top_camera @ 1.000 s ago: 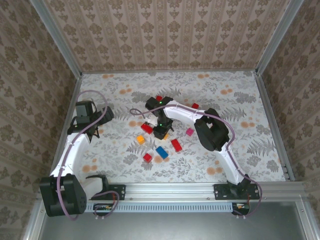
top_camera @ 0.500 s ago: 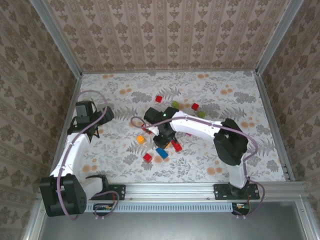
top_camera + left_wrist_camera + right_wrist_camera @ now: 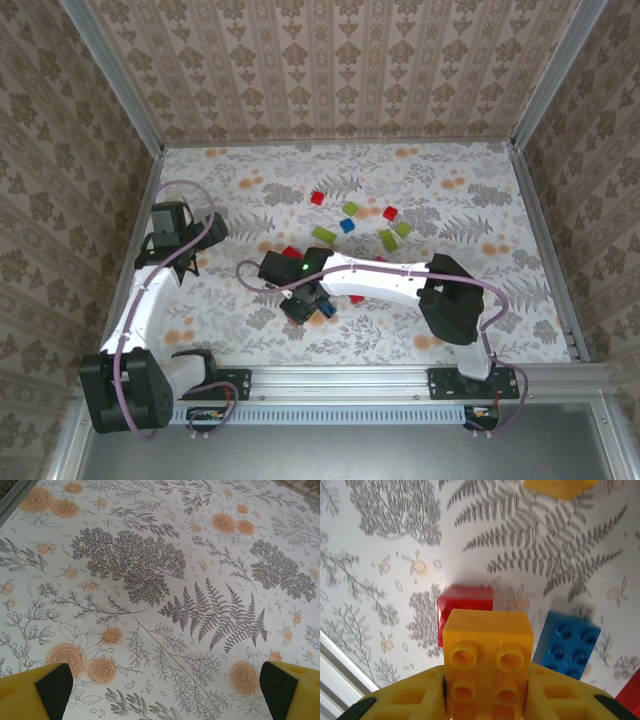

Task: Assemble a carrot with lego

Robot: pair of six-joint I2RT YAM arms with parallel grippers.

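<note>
An orange brick (image 3: 487, 655) is pinched in the right claw (image 3: 305, 303), studs facing the wrist camera, over the tabletop (image 3: 150, 555) near its centre. In that view a red brick (image 3: 465, 602) lies just beyond it, with a blue brick (image 3: 567, 642) beside it. The left claw (image 3: 165, 687) is spread wide at the left, well apart from the bricks.
</note>
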